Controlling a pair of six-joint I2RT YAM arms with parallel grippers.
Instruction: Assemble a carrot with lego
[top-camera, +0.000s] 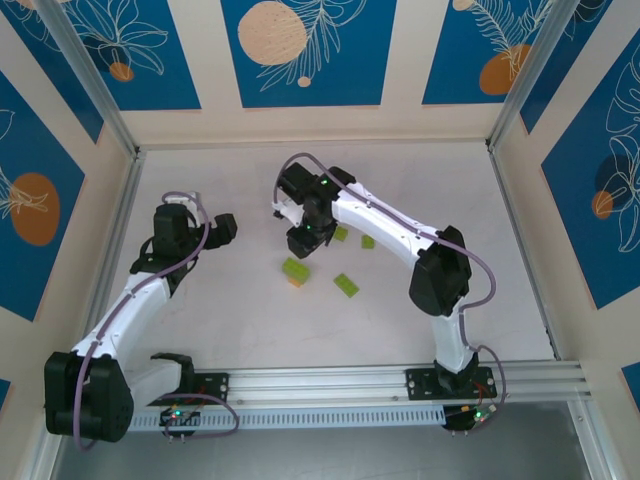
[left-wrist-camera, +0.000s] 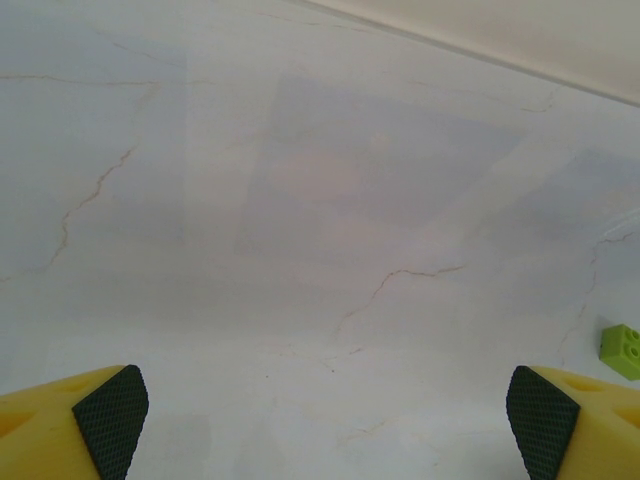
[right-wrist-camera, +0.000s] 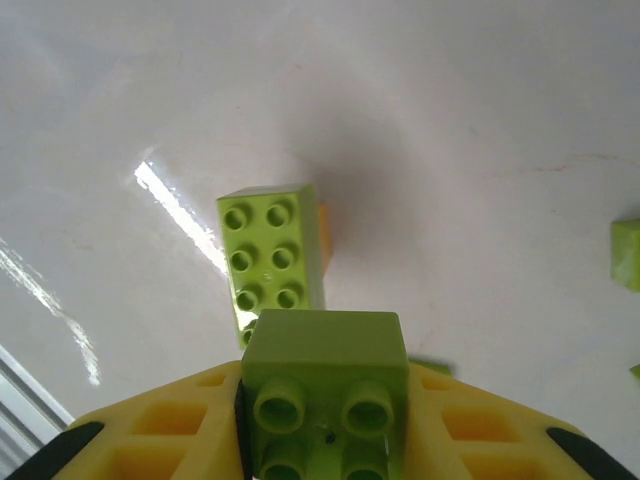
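Right gripper (top-camera: 305, 240) is clamped on a square green brick (right-wrist-camera: 325, 385). Yellow fingers (right-wrist-camera: 190, 425) pinch its sides, studs facing back toward the wrist.

Straight ahead of the fingertips and lower is the stack (top-camera: 296, 270): a long green brick (right-wrist-camera: 272, 262) on an orange brick (right-wrist-camera: 322, 232), with only a sliver of orange showing at the far right edge. That's all there is of the carrot so far. The held brick hangs over the stack's near end. Can't tell if they touch.

Left gripper (top-camera: 222, 228) has jaws wide apart and nothing between the pads (left-wrist-camera: 112, 410). Bare table (left-wrist-camera: 320, 200) lies ahead of it. One loose green brick (left-wrist-camera: 622, 350) sits just past its right-side finger. Another loose piece (right-wrist-camera: 628, 255) lies off to the right of the right hand.

Risks as I read them:
- Nothing braces the stack, and the left hand is well apart from it. An off-centre press could tip the long brick off the orange one or skid the lot across the glossy table.
- The held brick hides the stack's near end from the wrist view, so stud alignment is hard to check. Any twist in the grip and it jams instead of seating.
- The grip is on smooth sides, so pushing down may slide the brick up between the fingers rather than click it on.
- If it's half-seated, opening the jaws could drag it back off.
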